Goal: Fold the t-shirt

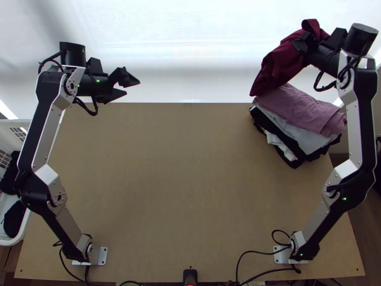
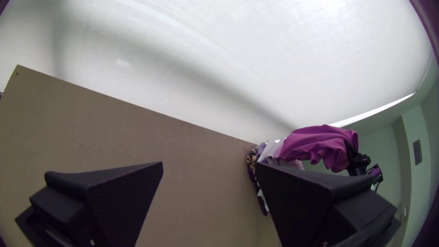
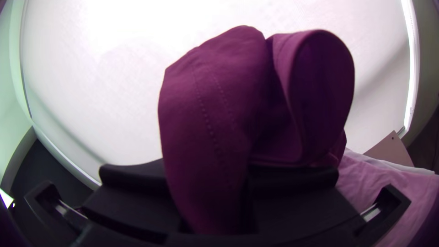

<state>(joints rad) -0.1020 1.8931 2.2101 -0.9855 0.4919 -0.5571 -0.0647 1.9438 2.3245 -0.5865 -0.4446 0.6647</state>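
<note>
Right end effector grips maroon t-shirt at the pile's far edge; left end effector, well apart from it, gapes.

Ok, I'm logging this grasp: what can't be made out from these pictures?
Gripping surfaces of the right gripper: right wrist view, hidden by the maroon garment.
Maroon garment's full shape: top view, bunched folds hide it.
Most of the lower clothes: top view, under the pink cloth.
Rest of the white basket: top view, left edge.
</note>
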